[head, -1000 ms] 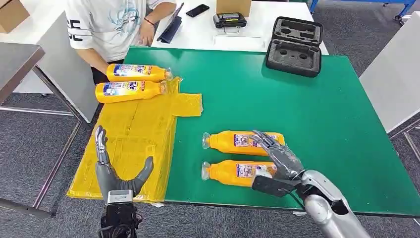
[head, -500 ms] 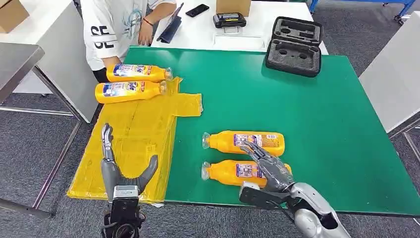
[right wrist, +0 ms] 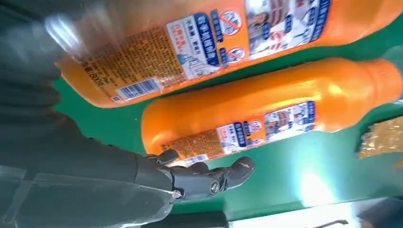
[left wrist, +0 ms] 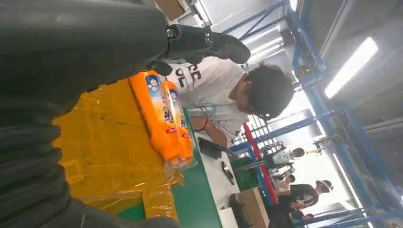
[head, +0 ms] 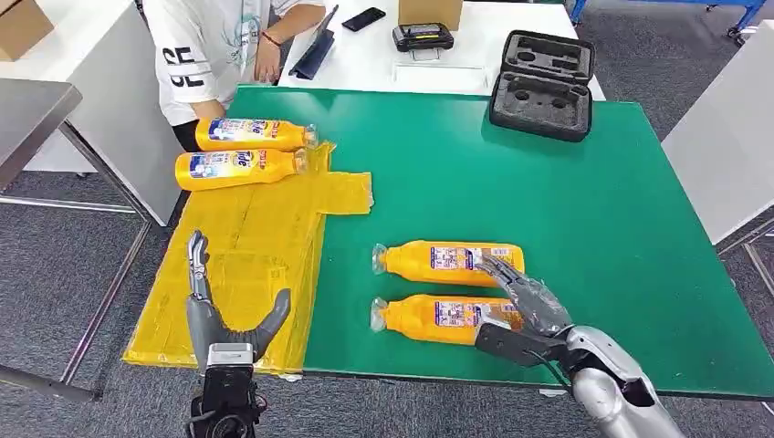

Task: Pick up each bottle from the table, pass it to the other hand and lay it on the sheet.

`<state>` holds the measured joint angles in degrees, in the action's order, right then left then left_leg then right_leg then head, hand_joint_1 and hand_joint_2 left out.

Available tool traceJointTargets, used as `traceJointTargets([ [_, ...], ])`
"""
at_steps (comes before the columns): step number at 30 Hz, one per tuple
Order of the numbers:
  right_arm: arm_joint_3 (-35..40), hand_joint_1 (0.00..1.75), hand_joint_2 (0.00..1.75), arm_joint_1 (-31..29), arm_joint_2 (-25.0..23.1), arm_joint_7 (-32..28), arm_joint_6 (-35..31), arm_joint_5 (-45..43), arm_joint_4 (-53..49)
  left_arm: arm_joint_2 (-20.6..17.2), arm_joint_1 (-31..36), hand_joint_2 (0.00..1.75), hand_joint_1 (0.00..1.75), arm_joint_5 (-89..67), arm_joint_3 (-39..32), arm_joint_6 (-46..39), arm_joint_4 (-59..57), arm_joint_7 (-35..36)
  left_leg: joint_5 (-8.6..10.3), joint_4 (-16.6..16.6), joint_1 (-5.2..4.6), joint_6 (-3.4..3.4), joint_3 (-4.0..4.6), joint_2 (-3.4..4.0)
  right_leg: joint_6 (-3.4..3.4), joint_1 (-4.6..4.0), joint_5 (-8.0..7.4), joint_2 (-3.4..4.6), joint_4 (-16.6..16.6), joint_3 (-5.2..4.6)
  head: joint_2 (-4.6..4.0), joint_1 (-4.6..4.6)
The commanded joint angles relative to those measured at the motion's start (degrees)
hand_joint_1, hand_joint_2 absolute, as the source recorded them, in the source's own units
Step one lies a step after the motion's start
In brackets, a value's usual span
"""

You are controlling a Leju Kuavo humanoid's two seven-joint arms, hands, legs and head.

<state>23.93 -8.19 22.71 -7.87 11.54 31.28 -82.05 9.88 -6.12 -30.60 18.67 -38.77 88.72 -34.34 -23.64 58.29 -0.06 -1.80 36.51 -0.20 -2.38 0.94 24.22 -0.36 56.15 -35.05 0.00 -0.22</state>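
Two orange bottles lie side by side on the green table [head: 584,210], caps to the left: a far bottle [head: 447,262] [right wrist: 266,109] and a near bottle [head: 429,318] [right wrist: 190,42]. My right hand [head: 525,306] [right wrist: 95,175] hovers over the near bottle's base end with its fingers [right wrist: 209,180] stretched out and gripping nothing. My left hand [head: 224,315] is held open and empty above the front of the yellow sheet [head: 246,246] [left wrist: 104,152]. Two more orange bottles [head: 251,134] [head: 239,167] [left wrist: 159,114] lie at the sheet's far end.
A person [head: 214,46] [left wrist: 223,90] stands at the table's far left corner, beside the bottles on the sheet. A black foam case [head: 543,84] sits at the back of the green table. Behind it, a white table [head: 374,55] holds a phone, a box and a device.
My right hand dropped back from over the far bottle, then shifted right over the near bottle's base. My left hand sank slightly. The person moved a little.
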Motion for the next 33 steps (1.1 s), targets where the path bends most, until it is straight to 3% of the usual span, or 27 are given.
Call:
traceJointTargets([
  [1, 0.0, 0.00, 1.75, -0.9, 0.4, 0.9, 1.4, -0.5, 6.2, -2.2, 1.0, 1.75, 0.00, 1.2, 1.7, -1.2, -3.6, -0.1, -0.07, -0.1, 0.03, 0.06, -0.31, 0.00, 0.07, -0.03, 0.06, 0.00, -0.1, 0.33, 0.00, 0.00],
  [5, 1.1, 0.00, 1.75, -1.5, -0.4, 1.4, 1.7, 0.2, 7.6, -1.2, 0.8, 1.75, 0.00, 0.0, 0.4, -1.2, -3.8, 0.6, -0.06, -0.1, 0.02, 0.06, -0.25, 0.06, 0.07, -0.02, 0.03, 0.06, -0.1, 0.25, 0.00, 0.00],
  [7, 1.3, 0.00, 1.75, -1.8, -0.7, 1.4, 1.7, 0.3, 8.0, -1.2, 0.9, 1.75, 0.00, -0.1, 0.4, -1.2, -3.7, 0.6, -0.19, -0.1, 0.07, 0.14, -0.63, 0.10, 0.16, -0.07, 0.13, 0.11, -0.2, 0.62, 0.00, 0.00],
  [8, 1.3, 0.00, 1.75, -2.0, -0.7, 1.4, 1.7, 0.3, 8.1, -1.2, 0.9, 1.75, 0.00, -0.1, 0.4, -1.2, -3.7, 0.6, -0.04, -0.1, 0.02, 0.06, -0.20, 0.04, 0.07, -0.01, 0.03, 0.05, -0.1, 0.20, 0.00, 0.02],
  [11, 1.6, 0.00, 1.75, -2.3, -0.9, 1.4, 1.9, 0.4, 8.5, -0.9, 0.8, 1.75, 0.00, -0.3, -0.2, -1.2, -3.6, 1.0, -0.05, -0.1, 0.00, 0.06, -0.21, 0.05, 0.07, 0.00, 0.03, 0.06, -0.1, 0.19, 0.00, 0.00],
  [16, 5.5, 0.00, 1.75, -7.5, -3.5, 0.9, 2.5, 0.9, 15.4, -1.3, 2.0, 1.75, 0.00, -1.1, -0.5, -1.2, -4.4, 2.8, -0.11, -0.1, 0.05, 0.09, -0.37, 0.24, 0.10, -0.05, 0.01, 0.26, -0.1, 0.32, 0.00, 0.00],
  [21, 7.2, 0.00, 1.75, -8.4, -4.9, 0.9, 2.1, 1.3, 17.6, -1.1, 2.0, 1.75, 0.00, -1.5, -1.0, -1.2, -4.9, 3.1, -0.04, -0.1, 0.05, 0.06, -0.27, 0.13, 0.08, -0.05, -0.02, 0.18, -0.1, 0.23, 0.00, 0.04],
  [22, 7.3, 0.00, 1.75, -8.2, -5.0, 0.9, 2.1, 1.3, 17.6, -1.1, 2.0, 1.75, 0.00, -1.5, -1.0, -1.2, -5.0, 3.2, -0.15, -0.2, 0.10, 0.15, -0.66, 0.23, 0.18, -0.10, 0.05, 0.29, -0.2, 0.60, 0.00, 0.00],
  [24, 7.5, 0.00, 1.75, -8.0, -5.1, 0.8, 2.0, 1.5, 17.5, -1.2, 2.0, 1.75, 0.00, -1.5, -0.9, -1.2, -5.1, 3.3, -0.03, -0.1, 0.04, 0.06, -0.30, 0.08, 0.08, -0.04, 0.00, 0.14, -0.1, 0.25, 0.00, 0.02],
  [33, 8.0, 0.00, 1.75, -8.2, -3.4, 0.8, 2.6, 1.1, 16.9, -1.9, 2.3, 1.75, 0.00, -1.1, 0.2, -1.2, -5.5, 4.1, -0.08, -0.1, 0.05, 0.10, -0.54, 0.03, 0.12, -0.05, 0.06, 0.09, -0.1, 0.49, 0.00, 0.02],
])
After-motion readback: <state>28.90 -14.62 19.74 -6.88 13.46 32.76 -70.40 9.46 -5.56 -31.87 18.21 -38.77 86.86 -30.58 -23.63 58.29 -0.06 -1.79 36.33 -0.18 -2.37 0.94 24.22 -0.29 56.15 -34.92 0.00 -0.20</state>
